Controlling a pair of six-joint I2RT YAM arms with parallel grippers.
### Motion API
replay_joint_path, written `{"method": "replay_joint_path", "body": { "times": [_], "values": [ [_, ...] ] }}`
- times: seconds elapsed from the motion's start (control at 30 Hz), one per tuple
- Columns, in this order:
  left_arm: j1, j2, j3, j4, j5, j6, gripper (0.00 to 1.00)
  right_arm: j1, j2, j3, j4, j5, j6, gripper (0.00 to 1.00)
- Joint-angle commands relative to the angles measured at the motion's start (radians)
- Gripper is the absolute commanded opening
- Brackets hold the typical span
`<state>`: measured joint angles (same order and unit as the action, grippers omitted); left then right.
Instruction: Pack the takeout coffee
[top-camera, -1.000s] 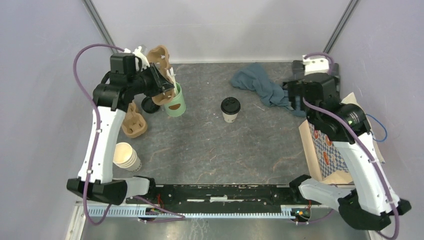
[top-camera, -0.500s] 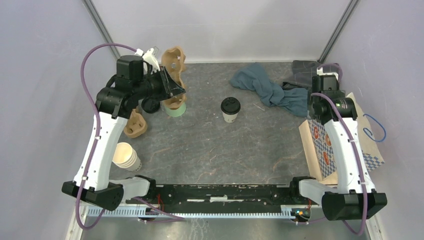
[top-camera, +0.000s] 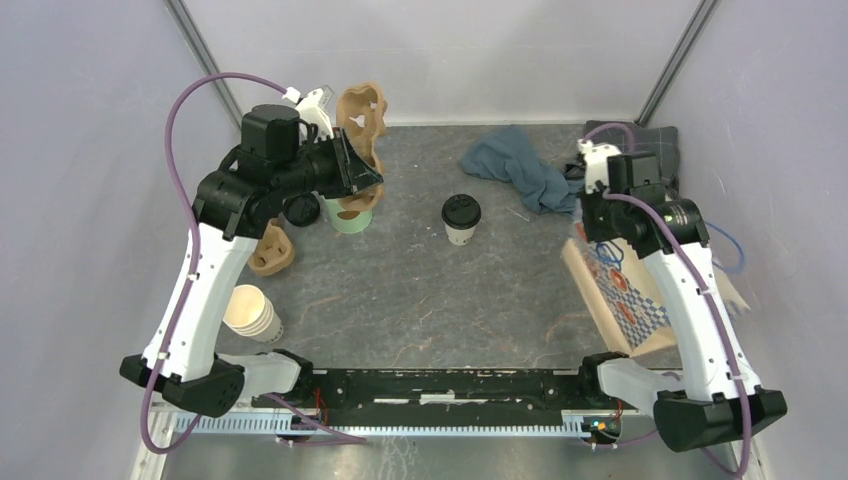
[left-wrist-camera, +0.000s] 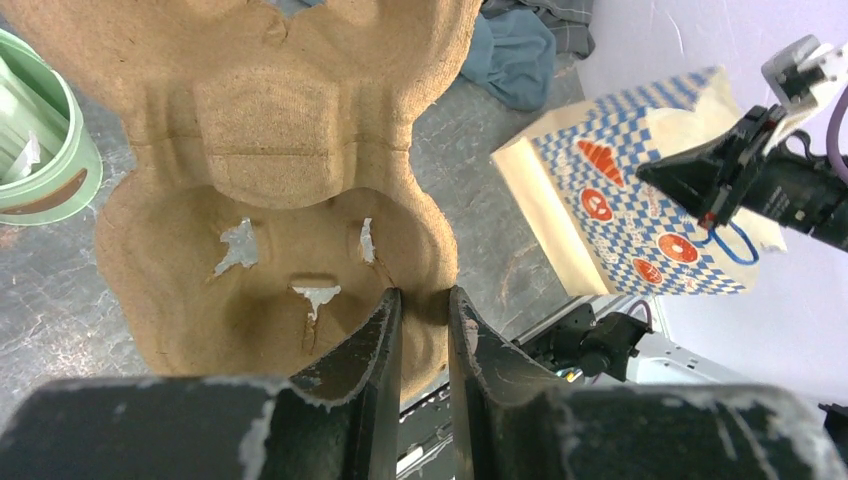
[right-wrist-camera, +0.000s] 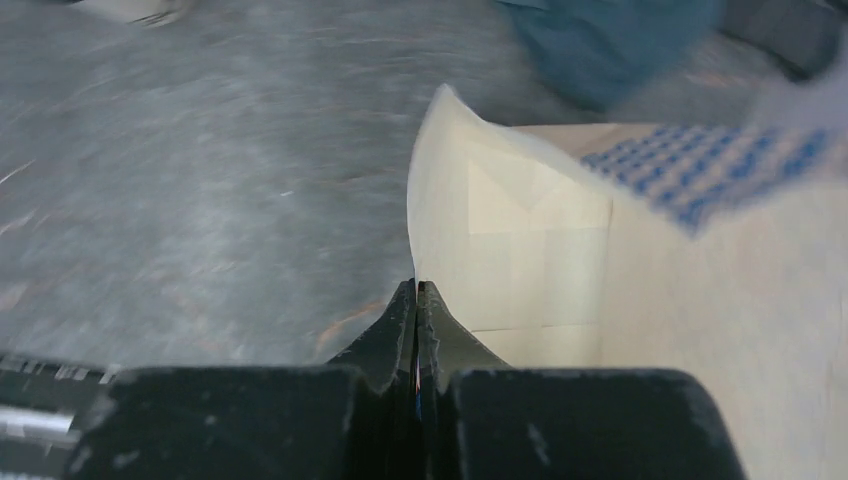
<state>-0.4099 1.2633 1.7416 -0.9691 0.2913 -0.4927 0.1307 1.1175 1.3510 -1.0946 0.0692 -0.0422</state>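
Observation:
The takeout coffee (top-camera: 461, 218), a white cup with a black lid, stands alone mid-table, well apart from both grippers. My left gripper (left-wrist-camera: 425, 300) is shut on the rim of a brown pulp cup carrier (left-wrist-camera: 280, 180) and holds it in the air at the back left, over the green mug (top-camera: 350, 222). My right gripper (right-wrist-camera: 416, 288) is shut on the top edge of a blue-checked paper bag (right-wrist-camera: 530, 250). The top view shows the bag (top-camera: 620, 295) leaning at the right side, with the right gripper (top-camera: 588, 228) at its upper corner.
A second pulp carrier (top-camera: 270, 250) and a black lid (top-camera: 300, 210) lie at the left. A stack of cream paper cups (top-camera: 252, 312) stands near the left arm's base. A blue cloth (top-camera: 515, 165) is crumpled at the back right.
My right gripper came forward from the back right corner, shut on the bag's edge, and drew the bag's top leftward. My left arm carried the carrier a little right and up.

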Motion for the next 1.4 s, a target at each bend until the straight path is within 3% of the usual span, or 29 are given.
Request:
{"method": "replay_joint_path", "body": {
  "times": [0.0,0.27,0.5,0.63,0.7,0.8,1.0,1.1,1.2,1.37],
  "values": [
    [-0.005,0.004,0.034,0.002,-0.037,0.045,0.02,0.182,-0.025,0.019,-0.011,-0.213,-0.015,0.00],
    [-0.005,-0.009,0.061,-0.013,-0.101,0.052,0.02,0.515,-0.040,-0.027,0.071,-0.404,0.038,0.00],
    [-0.005,-0.041,0.057,-0.019,-0.151,0.044,0.02,0.875,0.065,0.024,0.188,-0.348,0.097,0.00],
    [-0.004,-0.056,0.052,-0.016,-0.155,0.033,0.02,0.981,0.138,0.048,0.265,-0.306,0.104,0.02],
    [-0.005,-0.058,0.050,-0.010,-0.134,0.040,0.02,0.996,0.158,0.073,0.274,-0.250,0.133,0.14],
    [-0.004,-0.060,0.056,-0.006,-0.085,0.072,0.02,1.000,0.139,0.105,0.285,-0.141,0.224,0.41],
    [-0.005,-0.062,0.030,0.057,0.065,0.151,0.02,0.998,0.031,0.213,0.226,0.109,0.364,0.70],
    [-0.026,-0.049,0.021,0.086,0.102,0.187,0.02,0.989,-0.021,0.312,0.156,0.323,0.456,0.78],
    [-0.138,-0.002,0.062,0.083,0.035,0.249,0.02,0.970,-0.070,0.357,0.142,0.473,0.507,0.82],
    [-0.333,0.086,0.182,0.018,-0.168,0.364,0.02,0.921,-0.041,0.465,0.135,0.543,0.464,0.91]
  ]
}}
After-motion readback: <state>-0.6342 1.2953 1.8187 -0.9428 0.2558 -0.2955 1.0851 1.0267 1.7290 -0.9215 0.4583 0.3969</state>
